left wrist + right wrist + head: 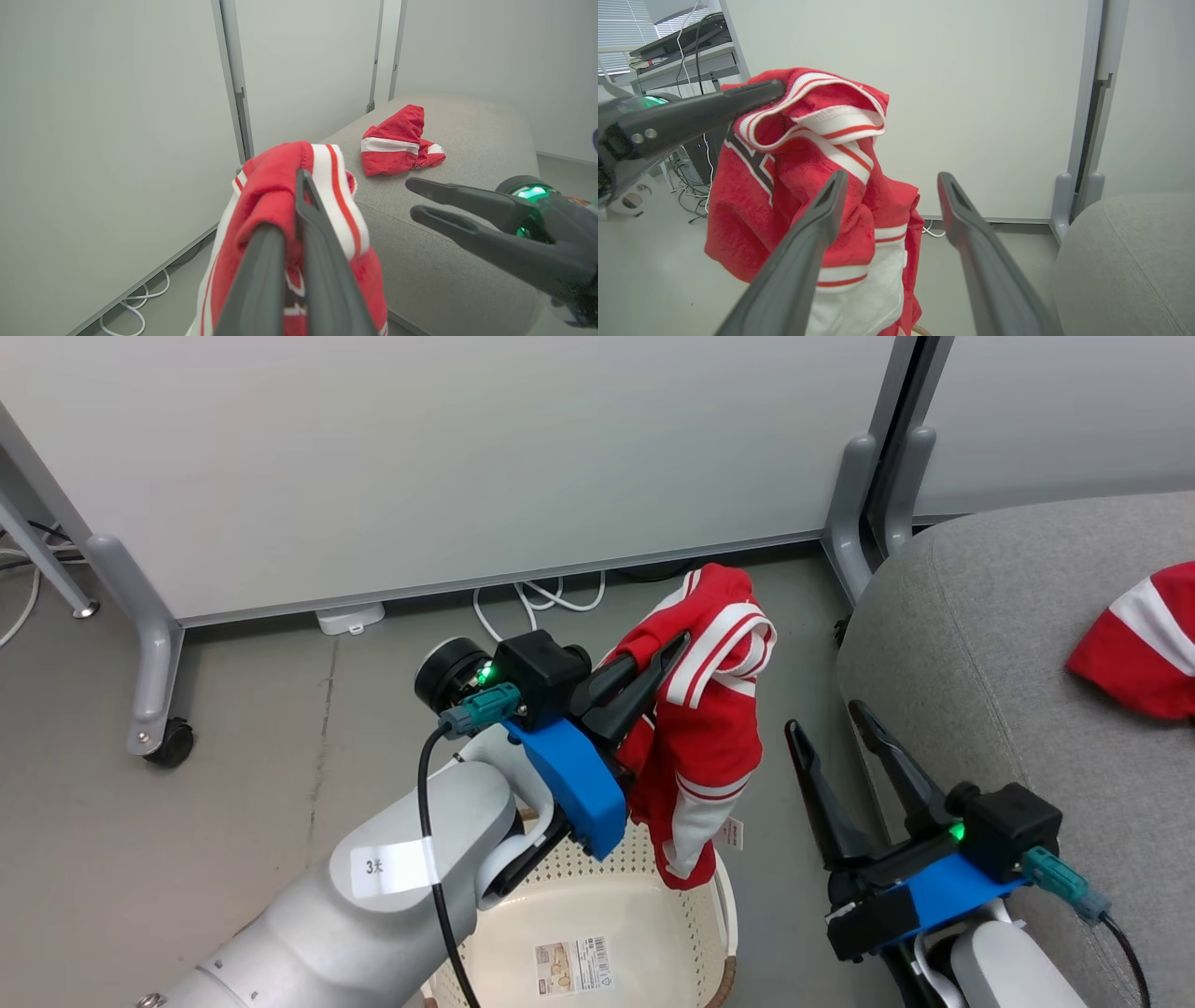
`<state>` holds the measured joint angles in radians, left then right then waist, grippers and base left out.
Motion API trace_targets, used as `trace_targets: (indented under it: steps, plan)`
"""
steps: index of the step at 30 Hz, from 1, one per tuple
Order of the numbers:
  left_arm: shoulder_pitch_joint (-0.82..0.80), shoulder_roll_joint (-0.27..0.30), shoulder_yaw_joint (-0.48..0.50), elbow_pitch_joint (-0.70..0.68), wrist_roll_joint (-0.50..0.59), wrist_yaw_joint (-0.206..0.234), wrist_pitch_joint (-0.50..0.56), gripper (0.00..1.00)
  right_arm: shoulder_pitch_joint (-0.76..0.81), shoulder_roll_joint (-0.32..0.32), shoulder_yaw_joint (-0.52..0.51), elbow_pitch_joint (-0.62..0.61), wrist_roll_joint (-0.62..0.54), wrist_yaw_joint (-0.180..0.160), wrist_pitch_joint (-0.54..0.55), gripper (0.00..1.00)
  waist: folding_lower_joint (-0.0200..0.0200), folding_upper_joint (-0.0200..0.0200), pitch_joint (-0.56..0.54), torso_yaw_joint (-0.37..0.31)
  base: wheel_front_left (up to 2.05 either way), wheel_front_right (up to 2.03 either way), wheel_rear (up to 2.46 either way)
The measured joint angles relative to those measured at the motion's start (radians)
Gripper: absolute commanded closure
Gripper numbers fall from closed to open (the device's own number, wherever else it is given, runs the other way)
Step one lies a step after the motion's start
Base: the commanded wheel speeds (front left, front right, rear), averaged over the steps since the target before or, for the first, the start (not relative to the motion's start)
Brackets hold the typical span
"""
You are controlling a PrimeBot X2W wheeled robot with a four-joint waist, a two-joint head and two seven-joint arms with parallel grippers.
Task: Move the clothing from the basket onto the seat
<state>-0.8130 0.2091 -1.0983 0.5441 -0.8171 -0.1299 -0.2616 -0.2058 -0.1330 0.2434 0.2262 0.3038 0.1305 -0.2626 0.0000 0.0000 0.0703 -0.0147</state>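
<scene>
Left gripper [674, 649] clamps the jersey [709, 737]; right gripper [825, 715] gapes, empty. Carry the jersey high — the seat [980, 644] lies ahead of the clamping tips.

A red jersey [709, 728] with white stripes and a white lower panel hangs bunched from the closed left claw [670, 651], pinched by its striped edge. It is held up above the basket [644, 863], its lower end dangling over the basket's far right corner. Dark lettering shows on one fold in the right wrist view.

The cream perforated basket with a brown woven-look rim stands on the floor beside the seat [990, 644], a paper label [569, 966] stuck to its bottom.

A second jersey [1144, 639], red with a broad white stripe, lies crumpled on top of the grey upholstered seat, well apart from the hanging one.
</scene>
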Motion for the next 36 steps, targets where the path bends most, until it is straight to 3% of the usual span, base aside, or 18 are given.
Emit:
trace_targets:
  steps: [8,26,27,28,36]
  plan:
    - [0.000,-0.009,-0.004,-0.002,0.009,0.000,0.000,1.00,-0.054,-0.013,0.103,0.036,0.025,0.000,0.000,0.00,0.0000,0.0000,0.007,0.010,0.00,0.00,0.00]
    - [-0.001,-0.026,-0.021,-0.023,0.016,0.000,0.000,1.00,-0.171,0.004,0.207,0.216,0.053,0.000,0.000,0.00,0.0000,0.0000,0.021,0.039,0.00,0.00,0.00]
    - [-0.002,-0.026,-0.022,-0.023,0.016,0.000,0.000,1.00,-0.175,0.006,0.208,0.227,0.056,0.000,0.000,0.56,0.0000,0.0000,0.022,0.039,0.00,0.00,0.00]
    - [-0.003,-0.026,-0.023,-0.023,0.016,0.000,0.000,1.00,-0.179,0.008,0.209,0.237,0.057,0.000,0.000,0.99,0.0000,0.0000,0.023,0.039,0.00,0.00,0.00]
    - [-0.005,-0.023,-0.022,-0.023,0.016,0.000,0.000,1.00,-0.193,0.015,0.206,0.253,0.070,0.000,0.000,1.00,0.0000,0.0000,0.024,0.035,0.00,0.00,0.00]
